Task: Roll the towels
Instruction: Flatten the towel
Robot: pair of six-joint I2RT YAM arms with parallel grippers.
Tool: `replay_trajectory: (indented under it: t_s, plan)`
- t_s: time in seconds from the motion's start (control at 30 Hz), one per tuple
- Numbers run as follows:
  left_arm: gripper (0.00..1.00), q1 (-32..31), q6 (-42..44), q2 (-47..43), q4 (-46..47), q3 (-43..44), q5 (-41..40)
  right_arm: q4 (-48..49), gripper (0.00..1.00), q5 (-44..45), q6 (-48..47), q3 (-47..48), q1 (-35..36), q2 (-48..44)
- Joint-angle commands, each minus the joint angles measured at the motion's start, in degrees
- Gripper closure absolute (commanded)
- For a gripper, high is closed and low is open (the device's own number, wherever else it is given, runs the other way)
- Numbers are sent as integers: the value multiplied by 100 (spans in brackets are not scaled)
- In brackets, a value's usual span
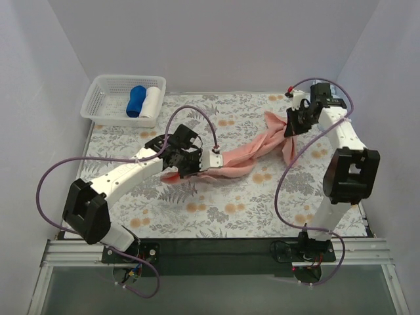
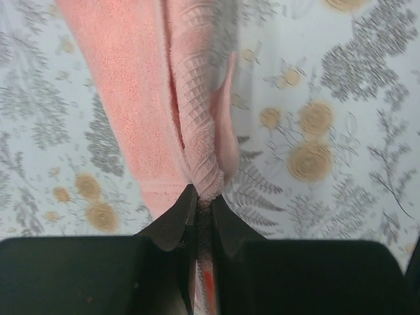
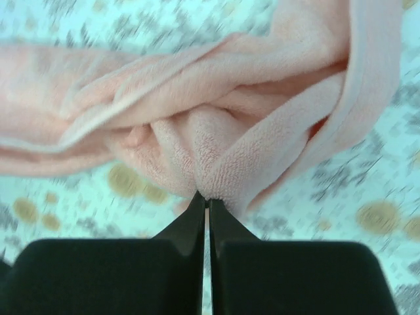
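The salmon-pink towel [image 1: 252,154] is stretched in a twisted band across the middle of the floral tablecloth. My left gripper [image 1: 186,159] is shut on its left end; the left wrist view shows the towel [image 2: 131,85] pinched between the jaws of that gripper [image 2: 203,197]. My right gripper [image 1: 291,125] is shut on the right end near the back; the right wrist view shows bunched towel folds [image 3: 216,125] held at the tips of that gripper [image 3: 207,197]. The light sky-blue towel is partly in view behind my right gripper at the back right.
A white basket [image 1: 105,98] at the back left holds a dark blue roll [image 1: 136,101] and a white roll [image 1: 152,101]. White walls close in the table on three sides.
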Motion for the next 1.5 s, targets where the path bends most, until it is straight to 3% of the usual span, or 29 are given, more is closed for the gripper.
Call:
replay_trajectory:
  t_s: [0.0,0.2,0.33,0.37,0.4,0.43,0.47,0.5,0.53,0.57,0.6,0.73,0.93,1.0,1.23,1.47]
  plan:
    - [100,179,634,-249,-941,-362,455,-463,99,-204,-759,-1208,136,-1026]
    - [100,426,1136,-557,-959,-1012,369,-1044,99,411,-1939,-3571,882,-2652]
    - [100,663,1311,-426,-643,-1233,148,-1299,99,780,-2326,-4094,1699,-3321]
    - [100,742,1355,-374,-608,-1198,157,-1378,95,789,-2396,-4094,1744,-3383]
    - [99,873,1390,-321,-555,-1172,157,-1527,83,772,-2415,-4050,1754,-3436]
    - [92,910,1399,-216,-572,-1128,174,-1589,67,911,-2406,-3885,1736,-3471]
    - [83,953,1400,-180,-642,-997,201,-1625,60,947,-2389,-3787,1710,-3506]
    - [64,1067,1400,-171,-695,-926,366,-1651,51,982,-2371,-3664,1657,-3533]
    - [53,1138,1400,-197,-721,-838,446,-1652,39,922,-2379,-3324,1431,-3542]
    - [42,1191,1391,-223,-800,-698,525,-1660,8,851,-2397,-3173,1298,-3516]
    - [29,1287,1373,-258,-835,-627,613,-1643,1,833,-2397,-2980,1175,-3472]
    - [25,1533,1189,-460,-1002,-390,920,-1538,9,1000,-2257,-2250,438,-2910]
    - [25,1718,759,-663,-1029,-336,1001,-1432,39,1456,-1731,-1072,4,-1513]
    - [26,1771,478,-698,-871,-398,861,-1423,42,1510,-1493,-599,5,-1065]
    - [26,2087,-41,-611,-888,-486,702,-1414,41,1440,-825,458,154,112]
    - [22,2737,72,-241,-1521,-152,1097,-1344,39,1896,-631,1249,751,1238]
